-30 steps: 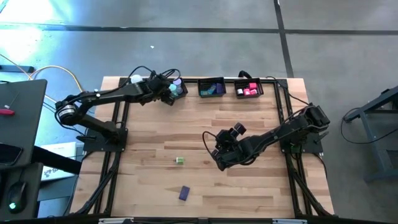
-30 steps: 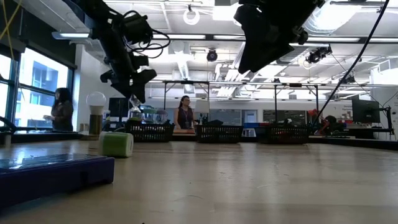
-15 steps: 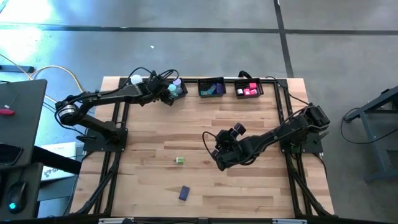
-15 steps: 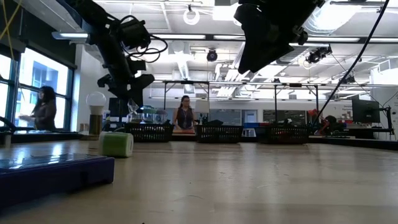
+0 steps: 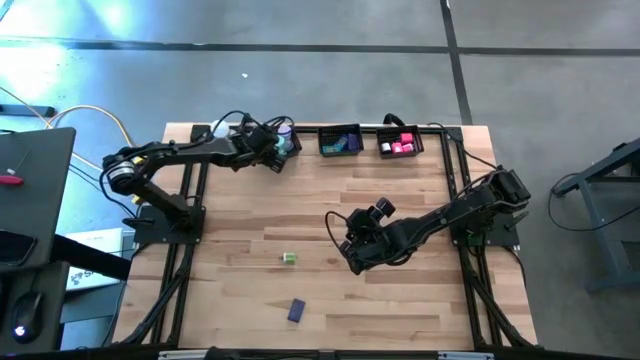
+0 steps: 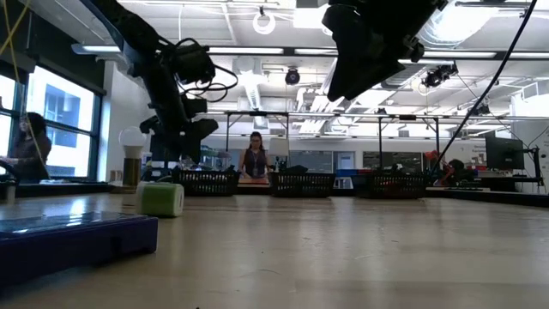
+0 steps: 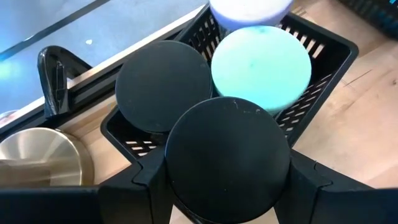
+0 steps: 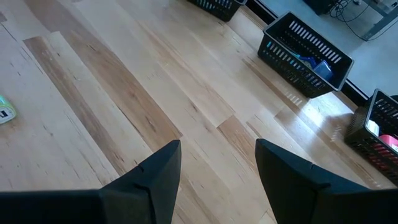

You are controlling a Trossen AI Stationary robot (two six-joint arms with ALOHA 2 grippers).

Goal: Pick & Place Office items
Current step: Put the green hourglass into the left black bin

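Note:
My left gripper (image 5: 268,150) is shut on a black roll (image 7: 227,149) and hangs just over the left black tray (image 7: 323,56) at the table's far edge. In that tray lie another black roll (image 7: 163,84), a teal cylinder (image 7: 261,65) and a lilac one (image 7: 249,9). A green item (image 5: 289,258) and a blue block (image 5: 296,310) lie on the bare wood nearer the front. My right gripper (image 8: 217,180) stands open above the table's middle with nothing between its fingers. My left gripper pinches the black roll between its two fingers, which lie against the roll's opposite round sides (image 7: 171,171). It comes slanting down from the table's left toward the far edge. The roll's flat end faces the wrist camera, and it is lifted clear above the tray.
Two more black trays (image 5: 340,140) (image 5: 400,143) with coloured bits stand along the far edge, right of the left one. A metal base (image 7: 37,152) sits beside the left tray. Wide bare wood lies between the two arms and toward the front edge.
My left gripper has sunk toward the left tray and moved a little toward the table's right, still shut on the black roll. My right arm has kept still.

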